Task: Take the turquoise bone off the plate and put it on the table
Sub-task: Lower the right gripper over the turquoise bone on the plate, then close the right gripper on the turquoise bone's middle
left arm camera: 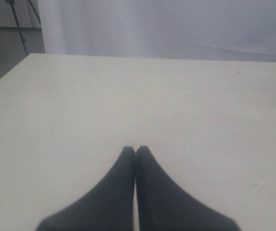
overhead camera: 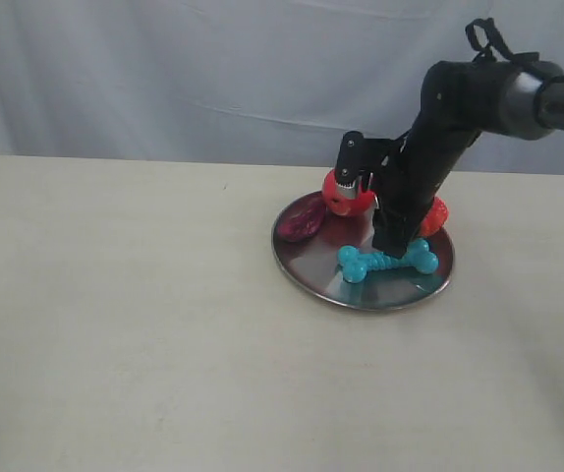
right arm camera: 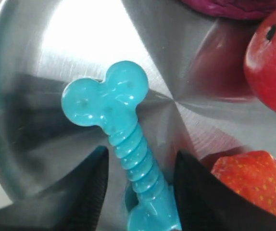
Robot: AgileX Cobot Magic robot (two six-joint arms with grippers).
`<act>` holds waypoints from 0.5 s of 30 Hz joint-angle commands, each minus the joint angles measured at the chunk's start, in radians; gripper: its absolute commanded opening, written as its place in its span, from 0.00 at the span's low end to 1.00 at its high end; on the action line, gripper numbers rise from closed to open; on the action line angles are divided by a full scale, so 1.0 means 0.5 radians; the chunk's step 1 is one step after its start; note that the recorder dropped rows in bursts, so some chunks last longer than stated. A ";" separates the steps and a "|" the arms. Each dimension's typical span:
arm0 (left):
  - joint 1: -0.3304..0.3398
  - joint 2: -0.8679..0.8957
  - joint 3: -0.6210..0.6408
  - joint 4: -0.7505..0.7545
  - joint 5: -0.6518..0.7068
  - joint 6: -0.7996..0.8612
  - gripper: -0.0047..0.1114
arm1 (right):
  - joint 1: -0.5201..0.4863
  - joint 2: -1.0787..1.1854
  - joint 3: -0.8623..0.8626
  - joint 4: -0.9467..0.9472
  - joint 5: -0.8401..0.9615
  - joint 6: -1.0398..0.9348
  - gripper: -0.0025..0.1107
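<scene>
Beige matte table [overhead camera: 115, 374]: the bone is not yet laid on it. Shiny round metal plate [overhead camera: 400, 292], shallow-rimmed: the turquoise bone [overhead camera: 388, 262], ribbed shaft and knobbed ends, lies on it. Right gripper [overhead camera: 392, 244]: fingers spread, the shaft below them, not yet pinched. Gripping, lifting and placing are judged outstanding. Glossy red apple [overhead camera: 341, 202], strawberry [overhead camera: 437, 214] beside it. Left gripper [left arm camera: 135, 153]: pressed together, idle.
</scene>
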 commanded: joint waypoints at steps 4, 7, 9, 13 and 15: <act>0.009 -0.003 0.005 -0.009 -0.011 -0.008 0.04 | -0.005 0.149 -0.076 -0.018 0.073 0.019 0.40; 0.009 -0.003 0.005 -0.009 -0.011 -0.008 0.04 | -0.005 0.162 -0.076 -0.018 0.073 0.019 0.40; 0.009 -0.003 0.005 -0.009 -0.011 -0.008 0.04 | -0.005 0.166 -0.076 -0.018 0.067 0.019 0.40; 0.009 -0.003 0.005 -0.009 -0.011 -0.008 0.04 | -0.005 0.166 -0.076 -0.022 0.012 0.050 0.51; 0.009 -0.003 0.005 -0.009 -0.011 -0.008 0.04 | -0.005 0.166 -0.076 -0.022 -0.021 0.050 0.57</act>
